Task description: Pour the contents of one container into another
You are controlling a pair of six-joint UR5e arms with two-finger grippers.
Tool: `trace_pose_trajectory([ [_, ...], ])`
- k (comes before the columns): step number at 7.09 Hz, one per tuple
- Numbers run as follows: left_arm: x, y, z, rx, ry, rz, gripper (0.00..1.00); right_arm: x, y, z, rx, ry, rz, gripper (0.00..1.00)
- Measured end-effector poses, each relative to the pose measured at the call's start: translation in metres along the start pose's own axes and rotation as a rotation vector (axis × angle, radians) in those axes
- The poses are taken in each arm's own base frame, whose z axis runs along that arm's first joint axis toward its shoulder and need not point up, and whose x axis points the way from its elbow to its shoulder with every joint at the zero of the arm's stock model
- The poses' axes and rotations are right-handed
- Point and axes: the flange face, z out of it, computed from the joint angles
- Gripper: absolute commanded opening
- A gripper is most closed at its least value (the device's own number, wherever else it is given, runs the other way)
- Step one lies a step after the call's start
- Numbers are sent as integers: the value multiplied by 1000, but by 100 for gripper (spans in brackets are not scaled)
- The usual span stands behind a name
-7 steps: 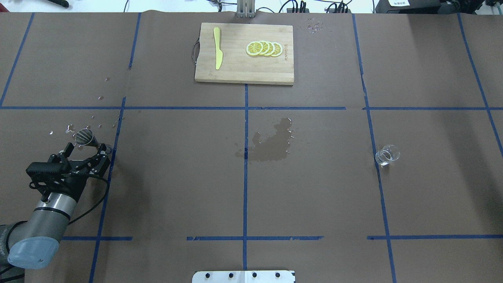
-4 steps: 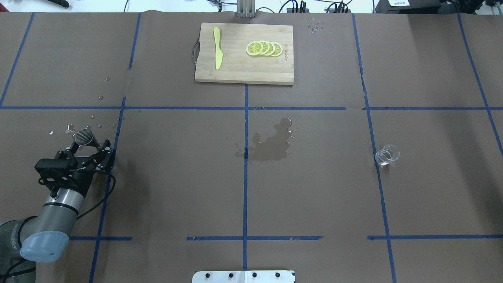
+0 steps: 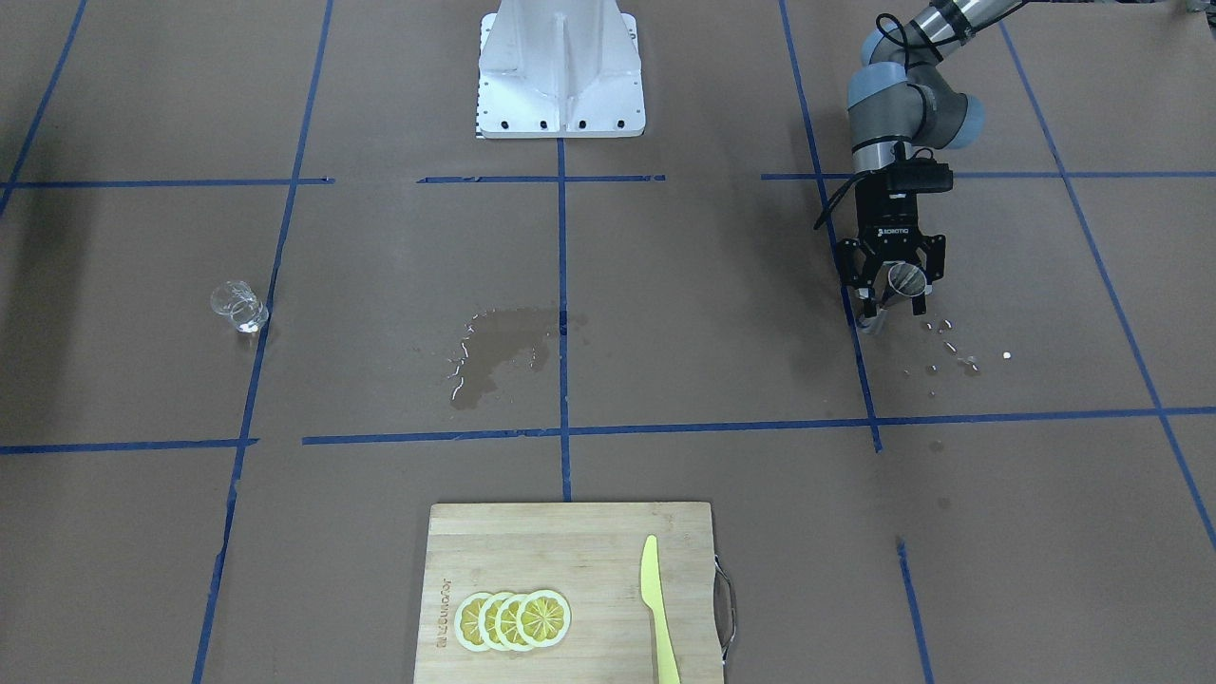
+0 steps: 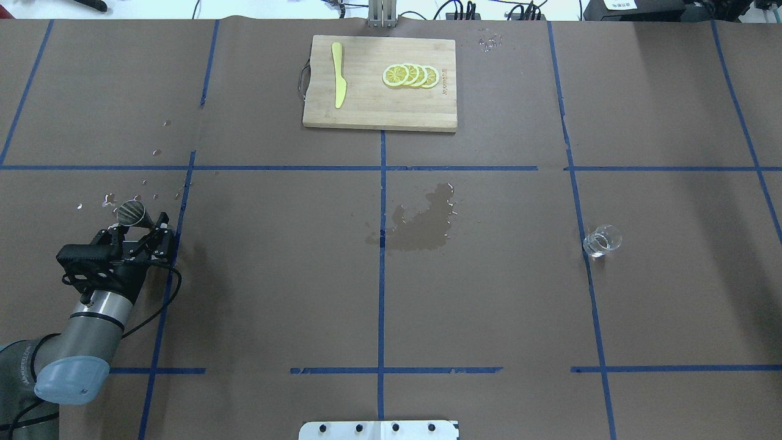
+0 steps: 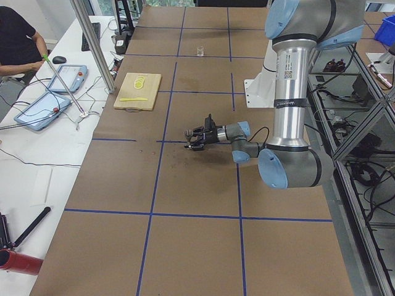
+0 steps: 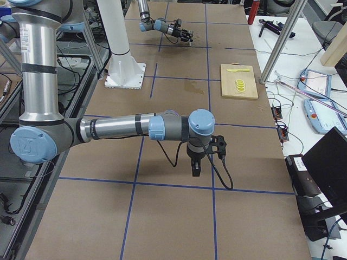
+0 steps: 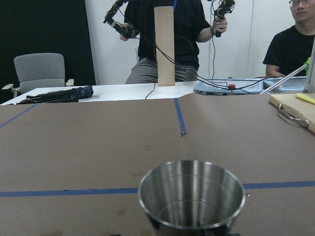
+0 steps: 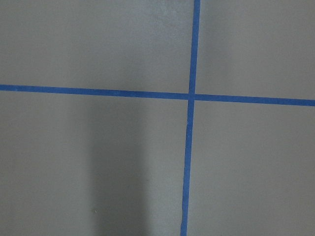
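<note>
down in the lower left of the overhead view, the left gripper (image 4: 139, 225) sat low over the table (image 4: 275, 293), fingers spread wide, one on either side of the steel jigger (image 4: 131, 212). the jigger stood upright between them; contact with either finger could not be made out. the front-facing view agreed: left gripper (image 3: 893, 306) at upper right, jaws apart, jigger (image 3: 902, 279) in the gap. the left wrist view had the jigger (image 7: 192, 199) at bottom centre, open mouth up; whether it held liquid, could not tell. small droplets (image 4: 110, 198) lay on the table just beyond it. the glass tumbler (image 4: 602, 240) stood alone at the right of the overhead view, just beside a blue tape line, well apart from the jigger. a wet patch (image 4: 421, 223) darkened mid frame. the cutting board (image 4: 366, 107) at top centre carried lemon slices (image 4: 410, 75) and a yellow knife (image 4: 338, 76). the right gripper (image 6: 195, 172) pointed down at the centre of the right-side view; spread or pressed together, could not tell.
</note>
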Motion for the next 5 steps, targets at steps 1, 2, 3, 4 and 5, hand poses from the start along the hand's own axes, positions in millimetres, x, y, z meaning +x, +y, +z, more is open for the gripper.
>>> trace_pose_trajectory([
  [1,0,-1,0,-2,2,-4,22,0,0,0,0,0,0,100],
  [2,1,-2,-1,-2,5,3,5,0,0,0,1,-1,-1,100],
  [3,2,-4,-1,0,9,21,0,0,0,0,1,-1,-1,100],
  [4,3,-7,-2,5,16,30,0,0,-1,0,0,-1,0,100],
  [5,4,-11,-2,10,23,25,0,-1,-1,-1,1,-1,0,100],
])
